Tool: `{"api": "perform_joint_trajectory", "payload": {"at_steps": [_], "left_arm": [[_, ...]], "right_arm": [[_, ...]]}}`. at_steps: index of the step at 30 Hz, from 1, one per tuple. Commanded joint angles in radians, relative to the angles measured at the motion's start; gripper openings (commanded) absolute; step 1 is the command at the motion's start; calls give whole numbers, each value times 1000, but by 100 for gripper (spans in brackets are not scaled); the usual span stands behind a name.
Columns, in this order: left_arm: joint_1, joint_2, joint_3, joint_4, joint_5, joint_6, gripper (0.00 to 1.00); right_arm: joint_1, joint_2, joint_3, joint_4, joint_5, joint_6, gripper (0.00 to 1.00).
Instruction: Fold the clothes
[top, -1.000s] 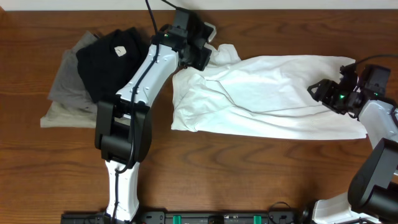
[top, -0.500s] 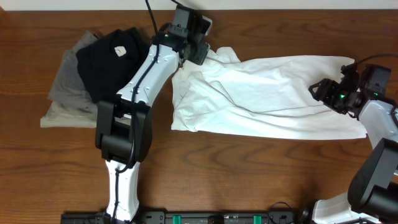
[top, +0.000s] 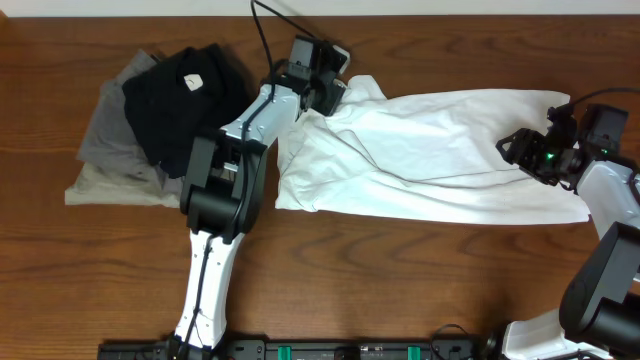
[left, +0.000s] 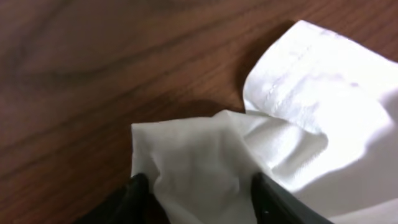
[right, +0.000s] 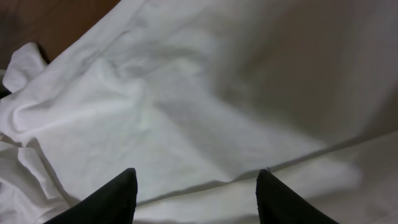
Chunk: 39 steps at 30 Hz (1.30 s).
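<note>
The clothes, a white T-shirt, lie spread and wrinkled across the middle and right of the wooden table. My left gripper is at the shirt's back left corner, by a sleeve. In the left wrist view its fingers stand apart with a bunched fold of the shirt lying between them, and the hemmed sleeve edge lies beyond. My right gripper hovers over the shirt's right part. In the right wrist view its open jaws are above smooth white cloth, touching nothing.
A black folded garment lies on a stack of grey folded garments at the left, close to the left arm. Bare wood runs along the table's front, and the back edge is just behind the shirt.
The left arm has swung right, so its forearm now lies closer to the shirt. Its gripper has come down at the sleeve. The right arm has not moved.
</note>
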Motion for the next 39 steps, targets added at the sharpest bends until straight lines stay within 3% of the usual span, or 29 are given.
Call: {"api": "perform_joint_trajectory", "payload": {"at_steps": [1,6,9,11,17,19,22,24,33,39], "left_arm": [[2,-11,7,13,13,11,45],[2,-11,7,54,13,14,21],[2,-11,8,87,13,14,13],[2,-16,10,101,13,14,12],[2,-34,34,100,13,14,14],[2,-34,38,99,13,13,31],[2,-31,37,87,13,13,48],[2,-28,37,82,13,14,51],[5,21,37,142,-2,13,52],[4,57,37,147,-2,-18,42]], "right_arm": [[9,-23,18,-7,-1,-14,59],[9,-23,18,-9,-2,-14,58],[9,-23,18,-14,-2,-14,58],[9,-23,18,-16,-2,-14,58],[8,-23,18,-18,-2,-14,58],[8,-23,18,-18,-2,-14,58],[9,-23,18,-18,-2,-14,58],[8,-23,18,-18,-1,-14,57],[9,-23,18,-19,-2,-14,57],[9,-23,18,-27,-2,-14,56]]}}
